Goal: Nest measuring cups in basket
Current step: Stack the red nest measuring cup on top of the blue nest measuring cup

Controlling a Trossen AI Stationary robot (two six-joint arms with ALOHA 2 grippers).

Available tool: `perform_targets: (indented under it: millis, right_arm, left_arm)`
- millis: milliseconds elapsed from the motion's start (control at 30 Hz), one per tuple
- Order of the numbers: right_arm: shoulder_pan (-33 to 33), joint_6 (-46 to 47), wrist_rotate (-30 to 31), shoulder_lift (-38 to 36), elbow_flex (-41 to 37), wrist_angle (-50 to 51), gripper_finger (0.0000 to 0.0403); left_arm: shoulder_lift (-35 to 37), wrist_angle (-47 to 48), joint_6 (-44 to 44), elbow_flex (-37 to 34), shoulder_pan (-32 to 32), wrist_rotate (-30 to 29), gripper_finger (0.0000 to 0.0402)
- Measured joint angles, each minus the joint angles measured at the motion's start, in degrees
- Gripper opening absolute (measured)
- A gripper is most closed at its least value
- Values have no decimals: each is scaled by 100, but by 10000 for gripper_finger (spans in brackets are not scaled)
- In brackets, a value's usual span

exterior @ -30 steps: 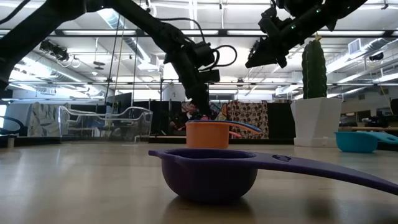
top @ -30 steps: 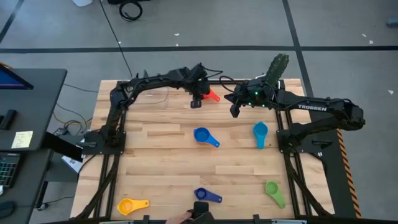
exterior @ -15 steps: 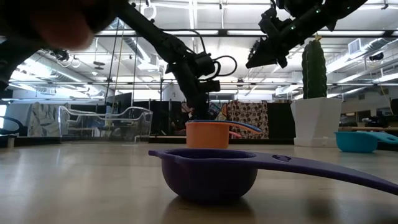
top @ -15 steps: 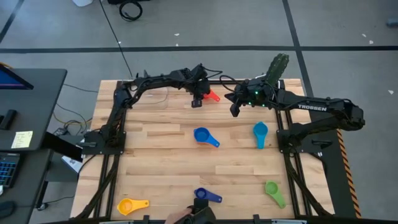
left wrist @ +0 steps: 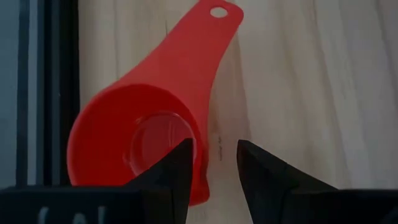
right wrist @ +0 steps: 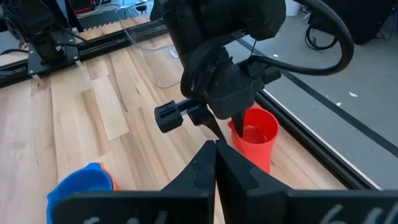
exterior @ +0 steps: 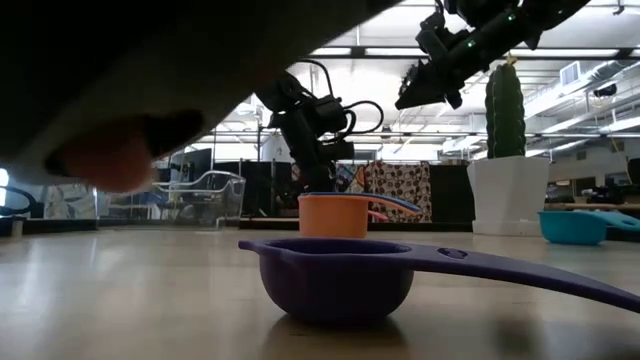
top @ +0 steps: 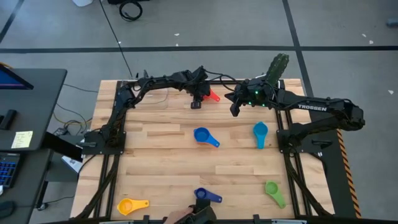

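Since a second ago, a person's hand (exterior: 120, 160) has come in close to the low camera and now darkens its upper left, while my left gripper has come down a little and my right arm has barely shifted.

From above, my left gripper (top: 200, 98) sits at the red cup (top: 213, 96) by the table's (top: 161, 155) far edge, and my right gripper (top: 235, 110) hangs just beside that cup, on the cactus (top: 277, 66) side. The blue cup (top: 202, 135) and light blue cup (top: 260, 130) lie nearer than the red cup; the green cup (top: 272, 188), dark blue cup (top: 203, 195) and yellow cup (top: 127, 205) are well apart from it at the near edge.

Low down, the orange cup (exterior: 335, 215) stands behind the dark blue one.

At my left wrist, one finger (left wrist: 177, 165) reaches inside the red cup's rim, the other outside: they are still open around its wall.

At my right wrist, my fingers are pressed together, empty.
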State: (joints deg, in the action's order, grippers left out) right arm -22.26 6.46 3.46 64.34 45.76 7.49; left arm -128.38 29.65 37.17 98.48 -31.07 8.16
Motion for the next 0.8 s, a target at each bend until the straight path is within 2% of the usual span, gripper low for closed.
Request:
perform_targets:
  millis: [167, 333, 433, 800]
  right_arm:
    - [0, 1, 1, 0, 0, -4, 13]
    - [-7, 2, 2, 0, 0, -11, 11]
    - [-7, 2, 2, 0, 0, -11, 11]
    - [-7, -12, 1, -9, 0, -13, 10]
  left_arm:
    - [0, 43, 17, 0, 7, 25, 110]
    - [2, 172, 4, 0, 17, 184, 46]
    - [14, 59, -445, 11, 12, 191, 17]
    - [249, 318, -398, 2, 123, 28, 15]
